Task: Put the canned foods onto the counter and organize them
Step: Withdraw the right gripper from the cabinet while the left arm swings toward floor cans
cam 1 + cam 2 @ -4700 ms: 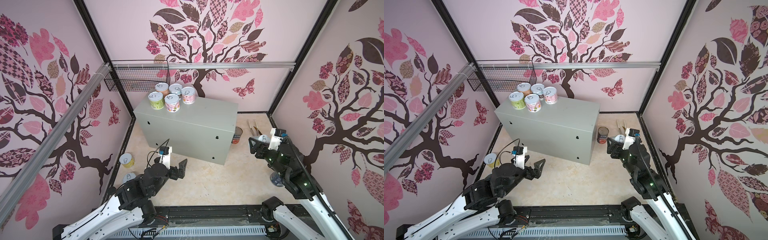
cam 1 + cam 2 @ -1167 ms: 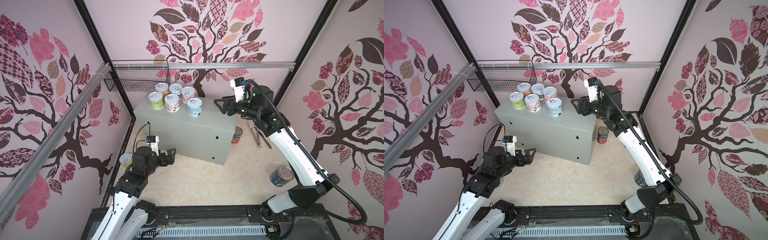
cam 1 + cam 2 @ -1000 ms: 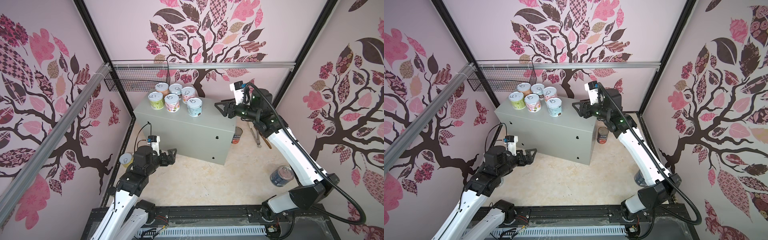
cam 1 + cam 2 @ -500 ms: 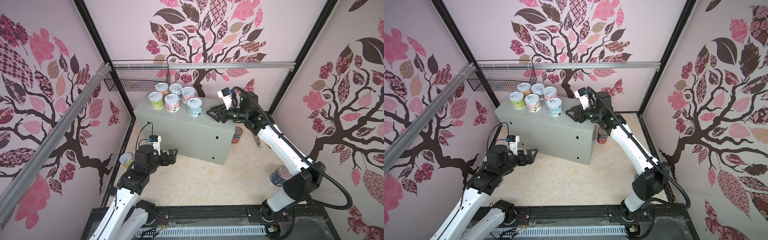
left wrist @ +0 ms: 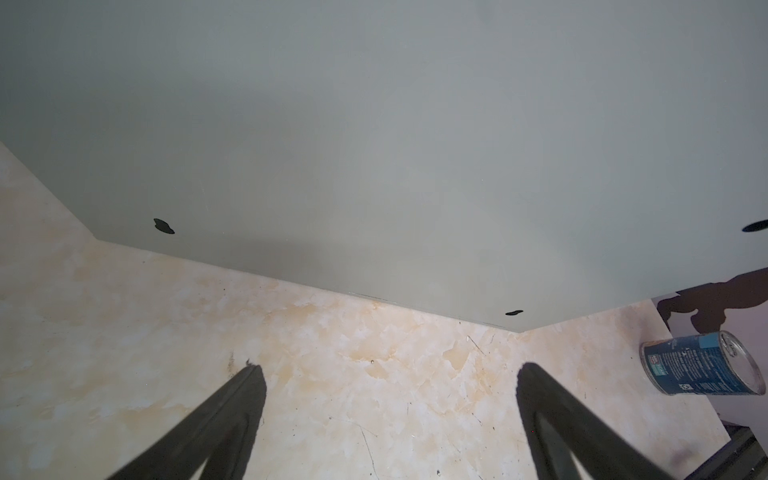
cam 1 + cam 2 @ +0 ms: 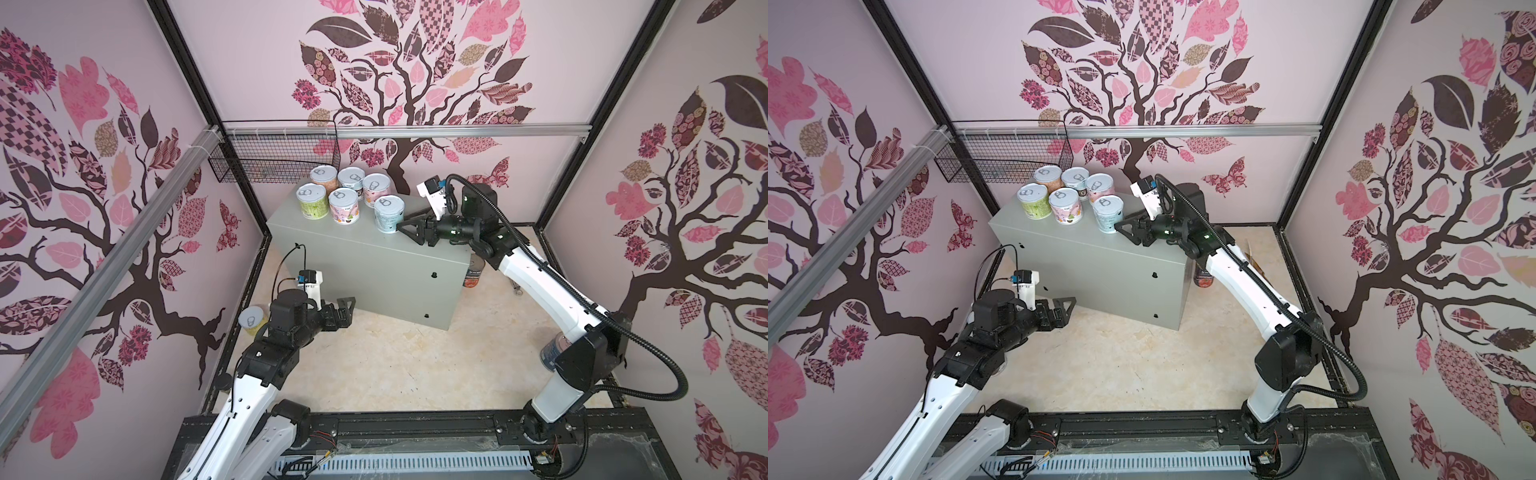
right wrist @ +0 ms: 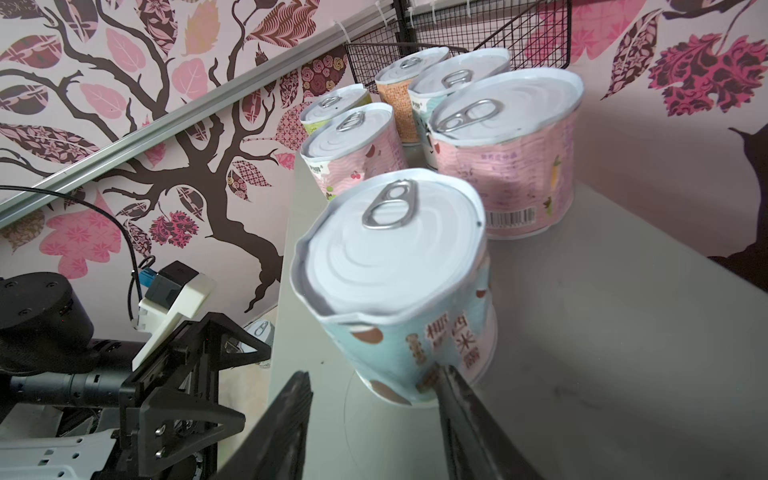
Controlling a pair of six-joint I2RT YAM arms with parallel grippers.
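The counter (image 6: 374, 266) (image 6: 1100, 266) is a grey metal box, and several cans stand grouped at the far left of its top. The nearest is a light blue can (image 6: 389, 214) (image 6: 1108, 214) (image 7: 399, 291), upright. My right gripper (image 6: 405, 227) (image 6: 1121, 226) (image 7: 376, 374) is open just right of it. One fingertip (image 7: 449, 382) touches the can's base and nothing lies between the jaws. My left gripper (image 6: 347, 307) (image 6: 1065, 309) (image 5: 386, 378) is open and empty, low in front of the counter (image 5: 374, 166). A yellow can (image 6: 253, 320) stands on the floor behind it.
A dark can (image 6: 473, 272) (image 6: 1204, 278) stands on the floor by the counter's right end. A blue tall can (image 5: 702, 368) (image 6: 552, 353) stands near the right arm's base. A black wire basket (image 6: 274, 158) hangs on the back wall beside the cans.
My right gripper has moved left across the counter top up to the light blue can, which has stayed put. The left arm has hardly moved.
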